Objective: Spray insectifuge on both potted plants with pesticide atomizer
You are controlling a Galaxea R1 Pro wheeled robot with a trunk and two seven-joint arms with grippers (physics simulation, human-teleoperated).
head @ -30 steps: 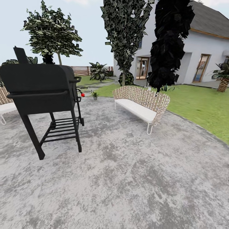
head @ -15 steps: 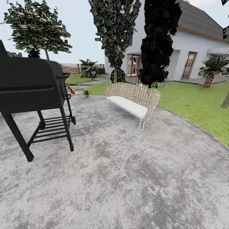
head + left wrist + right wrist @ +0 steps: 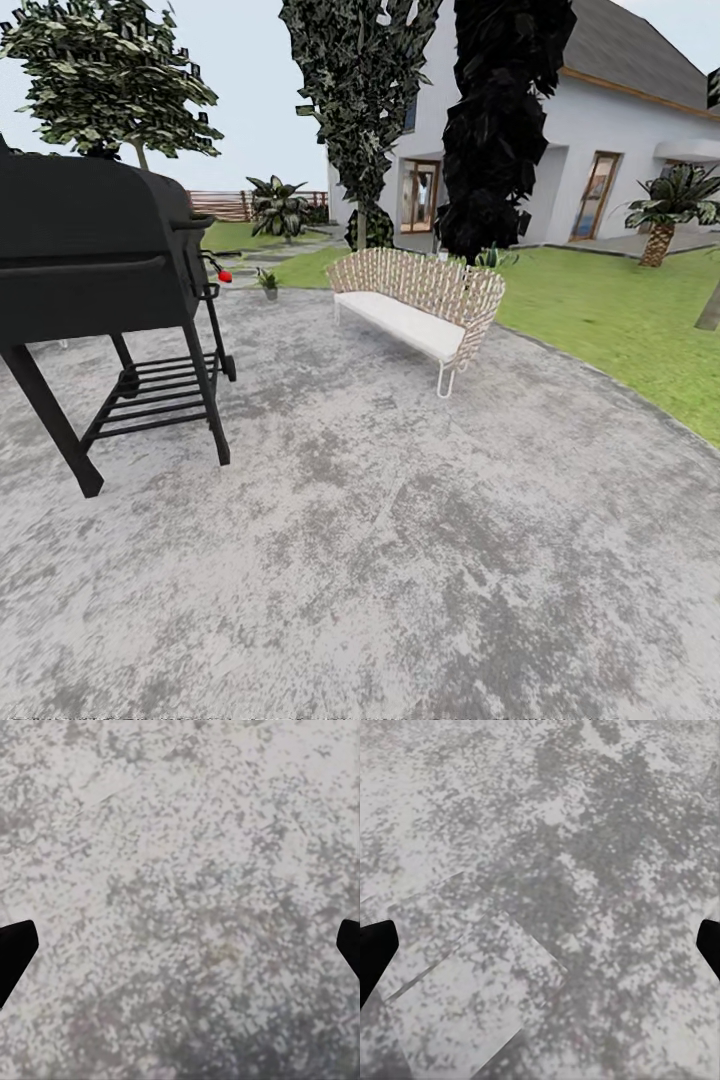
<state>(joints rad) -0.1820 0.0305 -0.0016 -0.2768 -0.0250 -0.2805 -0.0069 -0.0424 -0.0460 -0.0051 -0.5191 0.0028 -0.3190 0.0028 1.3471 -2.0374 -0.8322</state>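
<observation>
One potted plant (image 3: 268,283) (small, in a grey pot) stands at the far edge of the grey stone patio (image 3: 400,540), beyond the black grill (image 3: 95,270) and near the pale stepping stones; one wicker bench (image 3: 420,305) with white cushion sits by the lawn (image 3: 620,310); left gripper (image 3: 180,952) and right gripper (image 3: 540,952) both hang over bare stone, fingers spread wide, grasping nothing.

Grey stone patio (image 3: 400,560) carries a black grill (image 3: 95,270) on four legs. Beside the grill stands a wicker bench (image 3: 420,305); behind it, a small potted plant (image 3: 268,284).
</observation>
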